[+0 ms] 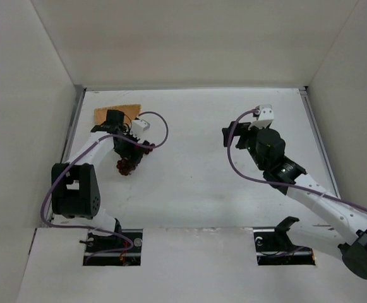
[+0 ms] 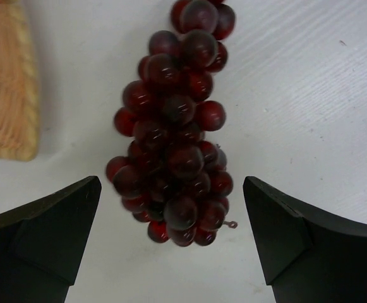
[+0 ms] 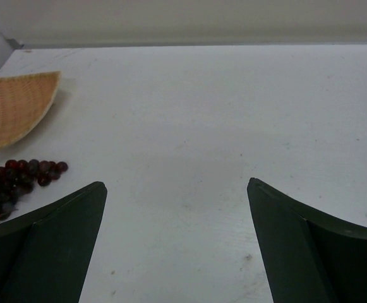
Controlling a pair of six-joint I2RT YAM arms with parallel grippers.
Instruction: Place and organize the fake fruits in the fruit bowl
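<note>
left pincer point(image 2: 172, 183) wide astride the grapes point(image 2: 170, 120) mid-frame; a shallow pinch may let them slip, short of the dish point(image 2: 6, 82) upper left.

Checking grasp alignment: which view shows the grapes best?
Left wrist: the grape bunch fills the frame, its lower end inside the open left pincer, touching neither finger. Top external shows just a small dark clump; right wrist clips it at the left edge.
</note>
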